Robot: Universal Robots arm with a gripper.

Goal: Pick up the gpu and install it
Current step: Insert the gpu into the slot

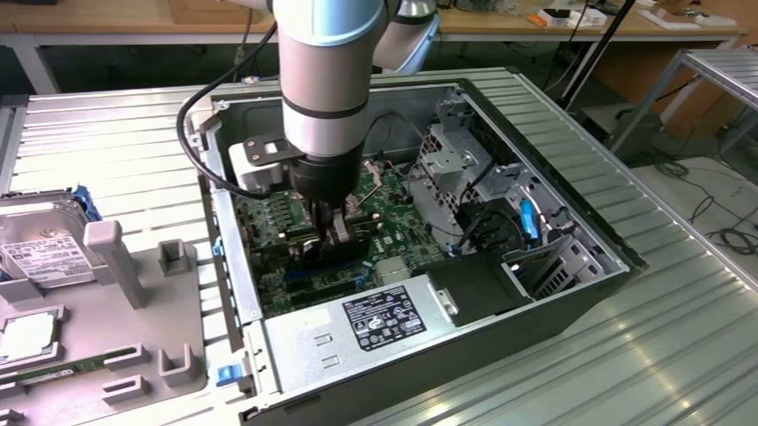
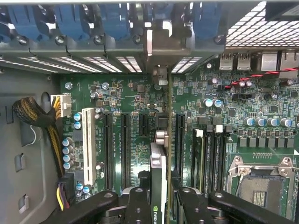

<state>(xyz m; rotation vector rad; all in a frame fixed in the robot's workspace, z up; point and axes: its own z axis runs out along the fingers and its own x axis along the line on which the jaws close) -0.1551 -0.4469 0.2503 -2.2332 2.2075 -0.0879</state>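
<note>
Gripper (image 2: 161, 206) closest to you, wrist view: clamped on the gpu (image 2: 158, 175), card upright, edge-on over mobo (image 2: 117, 93), PCIe slots (image 2: 125, 149) either side. Ext view: your arm (image 1: 322, 80) sits inside PC case (image 1: 598, 235), PSU (image 1: 385, 321) just beside, drive cage (image 1: 445, 160) near.

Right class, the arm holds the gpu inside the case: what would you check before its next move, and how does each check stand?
1. gripper closed on the gpu: ok.
2. gpu upright, edge-on above the motherboard: ok.
3. gpu parallel to the expansion slots: ok.
4. gpu fully seated in a slot: cannot tell.
5. cable bundle apart from the gpu: ok.
</note>
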